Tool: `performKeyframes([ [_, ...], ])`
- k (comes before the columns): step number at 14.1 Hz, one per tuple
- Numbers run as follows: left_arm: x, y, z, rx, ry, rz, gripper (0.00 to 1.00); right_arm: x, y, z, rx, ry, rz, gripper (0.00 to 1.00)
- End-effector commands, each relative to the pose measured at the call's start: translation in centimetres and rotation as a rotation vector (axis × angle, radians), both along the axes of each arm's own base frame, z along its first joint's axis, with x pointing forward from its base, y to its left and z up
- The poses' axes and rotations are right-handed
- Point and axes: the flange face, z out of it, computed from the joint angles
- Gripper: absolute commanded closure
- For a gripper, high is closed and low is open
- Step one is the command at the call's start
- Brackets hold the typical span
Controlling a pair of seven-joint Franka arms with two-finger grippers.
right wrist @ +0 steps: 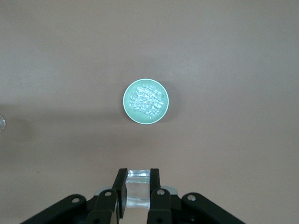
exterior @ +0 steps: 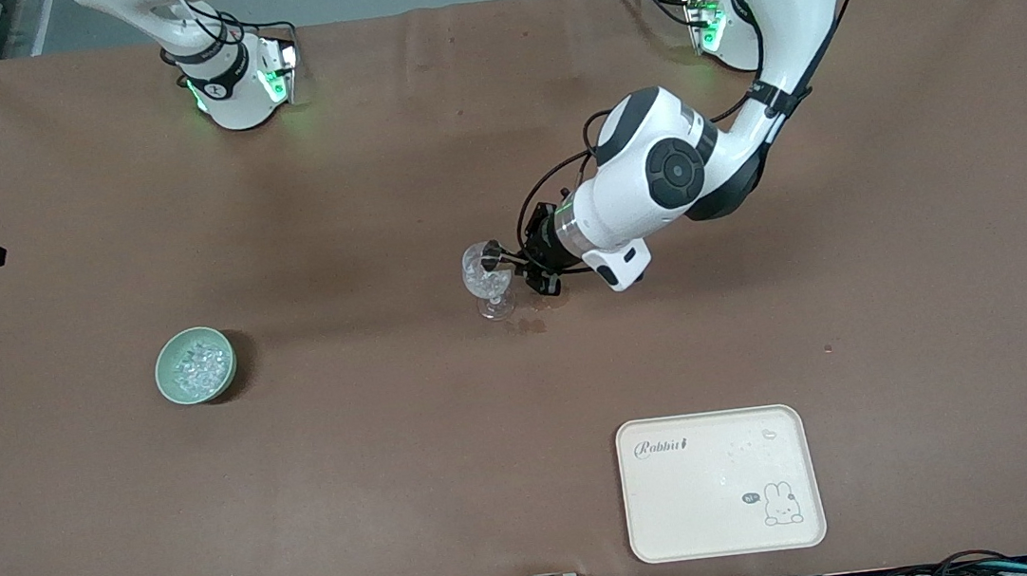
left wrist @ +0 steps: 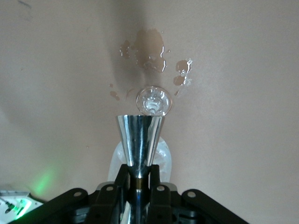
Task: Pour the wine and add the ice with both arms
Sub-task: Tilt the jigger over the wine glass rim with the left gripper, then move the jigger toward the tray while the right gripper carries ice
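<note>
On the brown table, one stemmed glass, one bowl of ice, one tray, left end effector clamping a metal jigger, right end effector clamping an ice lump.

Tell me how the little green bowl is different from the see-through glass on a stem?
The pale green round bowl is low, solid-coloured and sits alone; the clear stemmed glass stands tall, see-through, with the left gripper at its rim. The bowl lies nearer the front camera, toward the right arm's end. Both stand on the brown table.

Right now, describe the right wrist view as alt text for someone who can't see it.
A round pale green bowl heaped with small clear glassy ice lumps sits on the brown table, seen from above. The black right gripper is shut on a clear glassy ice block at the frame's lower edge.
</note>
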Motion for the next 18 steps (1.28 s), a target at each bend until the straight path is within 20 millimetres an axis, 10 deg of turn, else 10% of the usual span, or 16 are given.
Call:
performKeyframes([
  [1,1.5,1.1,1.5,-0.074,0.050,-0.037,0.99,-0.2,2.3,0.4,0.011,-0.013,-0.030,0.95],
  [9,11.8,13.7,1.3,-0.502,0.108,0.012,0.99,0.6,11.6,0.6,0.009,-0.071,-0.089,0.95],
  [18,21.2,31.8,-8.2,-0.871,0.013,0.353,0.99,0.6,38.2,-9.1,-0.011,-0.078,-0.122,0.97],
])
